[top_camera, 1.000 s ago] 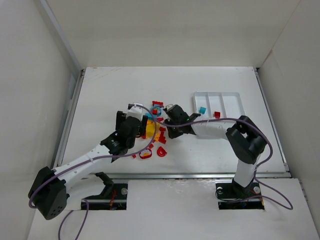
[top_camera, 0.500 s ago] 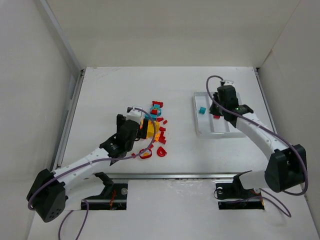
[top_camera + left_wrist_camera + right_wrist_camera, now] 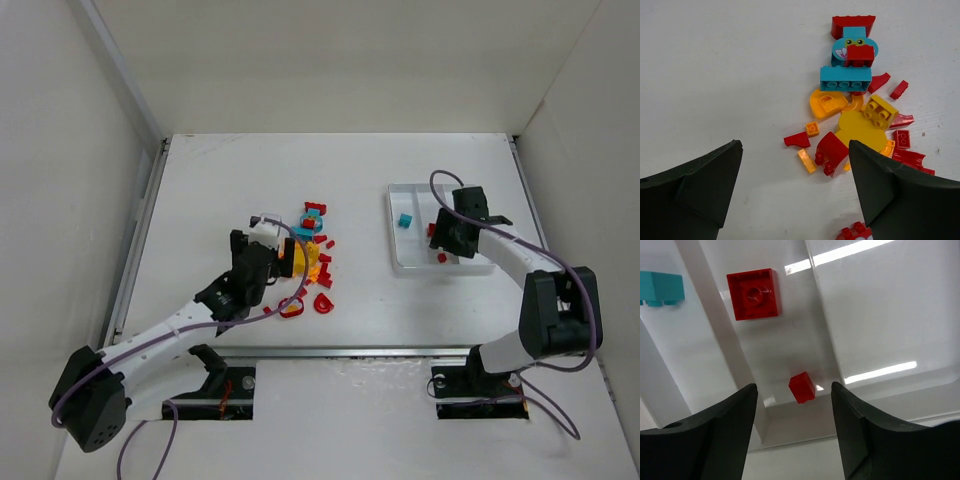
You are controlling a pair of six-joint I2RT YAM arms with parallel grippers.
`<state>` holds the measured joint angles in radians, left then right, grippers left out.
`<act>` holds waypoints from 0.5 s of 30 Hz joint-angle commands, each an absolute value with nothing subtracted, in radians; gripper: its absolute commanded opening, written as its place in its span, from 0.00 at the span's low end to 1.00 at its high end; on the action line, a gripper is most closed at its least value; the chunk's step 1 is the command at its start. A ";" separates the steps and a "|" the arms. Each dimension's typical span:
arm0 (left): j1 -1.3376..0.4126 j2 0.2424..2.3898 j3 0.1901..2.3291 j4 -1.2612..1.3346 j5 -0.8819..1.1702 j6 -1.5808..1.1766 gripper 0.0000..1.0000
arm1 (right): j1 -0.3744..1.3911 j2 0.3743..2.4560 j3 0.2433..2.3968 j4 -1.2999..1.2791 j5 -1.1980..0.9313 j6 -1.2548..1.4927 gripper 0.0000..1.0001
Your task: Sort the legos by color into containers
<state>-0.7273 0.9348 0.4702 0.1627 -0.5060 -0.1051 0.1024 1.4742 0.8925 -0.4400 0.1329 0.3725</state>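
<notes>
My left pincer (image 3: 795,150), jaws wide apart, hangs over the tabletop (image 3: 715,60), with the loose legos (image 3: 859,127) scattered just ahead and slightly right of it, nearer this arm than the other. At the tray (image 3: 397,266), my right pincer (image 3: 793,390) stands apart and empty above a small red brick (image 3: 801,387) lying in the middle compartment (image 3: 790,340).

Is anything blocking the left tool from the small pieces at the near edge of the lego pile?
Nothing visible does. The left tool stands open above bare table. The small red wedge and small orange brick lie loose right at the gap between its fingertips. The bigger teal brick sits farther back, out of the way.
</notes>
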 commanded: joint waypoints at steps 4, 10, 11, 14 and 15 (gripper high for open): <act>-0.742 0.896 0.456 0.215 -0.511 -0.097 0.85 | 0.135 1.378 0.913 -0.426 0.083 0.324 0.68; -0.764 0.865 0.436 0.233 -0.532 -0.077 0.86 | 0.470 1.247 0.910 -0.431 0.097 0.295 0.69; -0.764 0.855 0.427 0.233 -0.541 -0.077 0.88 | 0.530 1.247 0.901 -0.416 0.084 0.295 0.69; -0.773 0.844 0.426 0.233 -0.581 -0.077 0.89 | 0.725 1.301 0.881 -0.353 0.063 0.333 0.68; -0.773 0.844 0.417 0.233 -0.595 -0.086 0.89 | 0.762 1.327 0.881 -0.339 0.052 0.351 0.68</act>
<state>-0.7647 0.8711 0.4351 0.1917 -0.5354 -0.0834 0.6861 1.2774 0.8932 -0.3878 0.0788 0.3199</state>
